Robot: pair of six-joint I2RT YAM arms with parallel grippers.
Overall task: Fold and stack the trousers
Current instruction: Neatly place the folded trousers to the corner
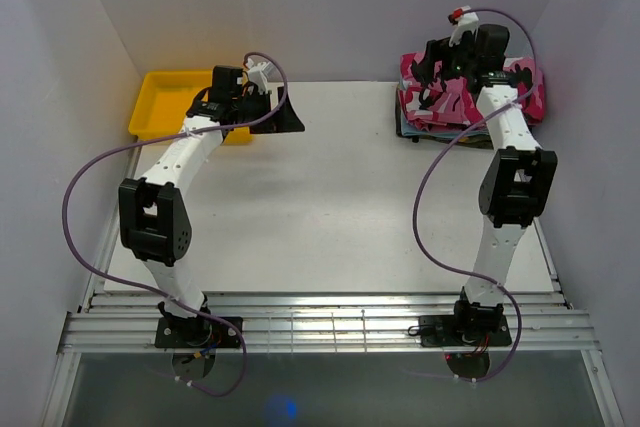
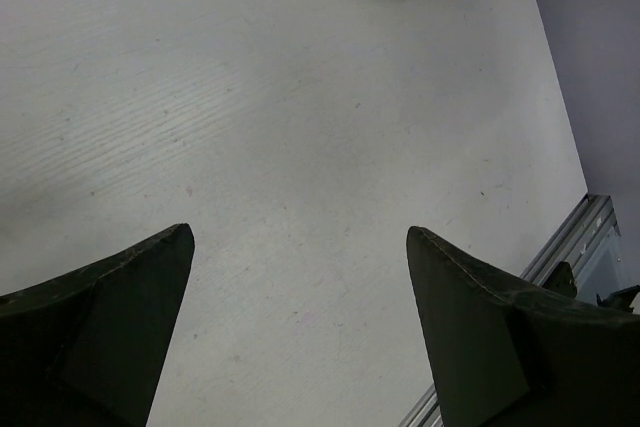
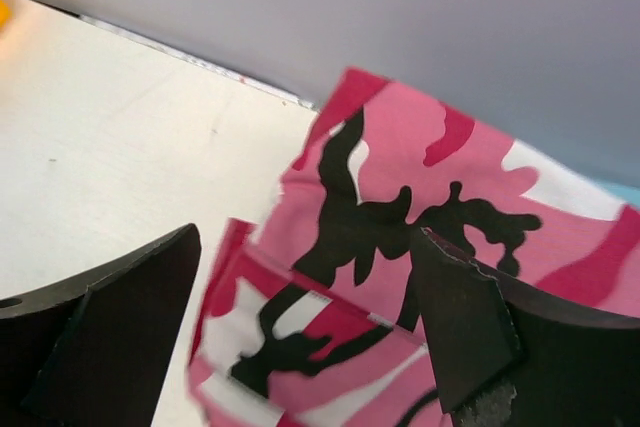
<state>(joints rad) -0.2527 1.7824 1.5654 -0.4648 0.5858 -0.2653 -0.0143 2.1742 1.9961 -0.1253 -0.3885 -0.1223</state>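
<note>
The trousers [image 1: 462, 99], in pink, magenta, white and black camouflage, lie folded at the table's far right corner on top of other folded cloth. My right gripper [image 1: 437, 72] hovers just over their left part. In the right wrist view the gripper [image 3: 305, 235] is open, the trousers [image 3: 400, 197] fill the space below and between its fingers [image 3: 120, 327], and no cloth is pinched. My left gripper [image 1: 285, 109] hangs open over bare table at the far left. Its wrist view shows the gripper [image 2: 300, 232] with nothing between the fingers.
A yellow bin [image 1: 160, 107] sits at the far left corner, just behind the left gripper. Darker folded cloth [image 1: 418, 131] shows under the trousers, and a light blue edge [image 3: 630, 192] peeks out beside them. White walls close in on three sides. A metal rail [image 1: 330, 322] runs along the near edge.
</note>
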